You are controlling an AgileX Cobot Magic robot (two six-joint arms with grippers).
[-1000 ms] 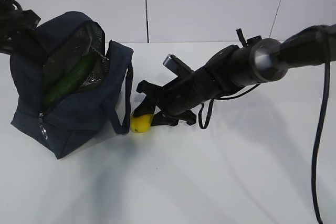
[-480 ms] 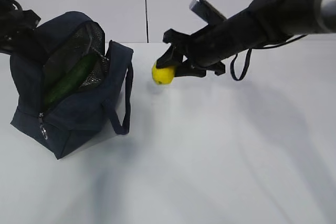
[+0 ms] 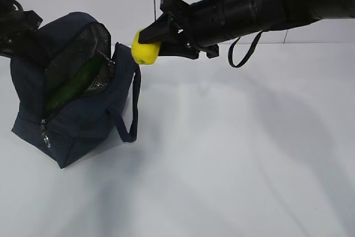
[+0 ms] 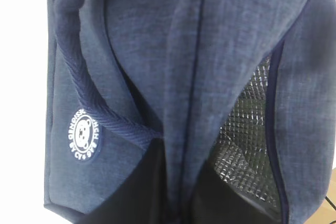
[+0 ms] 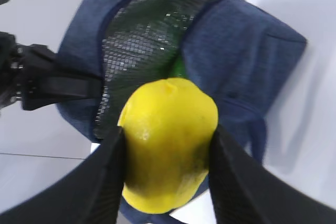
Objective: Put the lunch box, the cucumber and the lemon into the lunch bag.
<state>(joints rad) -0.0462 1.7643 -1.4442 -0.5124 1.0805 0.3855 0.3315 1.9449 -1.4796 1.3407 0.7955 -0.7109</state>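
The right gripper [image 3: 148, 45] is clamping the lemon [image 3: 144, 53] between its fingers, in the air just right of the lunch bag [image 3: 77, 120]. The opening, with the cucumber [image 3: 72, 84] inside, is lying down-left of it. The left gripper is pinching the bag's fabric.

Exterior slants down on table [image 3: 233, 159]; wrist views close on lunch bag [image 3: 72, 109].

**Lemon aloft beside the open bag**

The small bright yellow oval lemon [image 3: 144, 52] hangs in the air just above the right edge of the boxy dark navy fabric lunch bag [image 3: 83, 120], which stands unzipped. The dark green smooth cucumber [image 3: 72, 84] lies slanted inside against its silvery lining.
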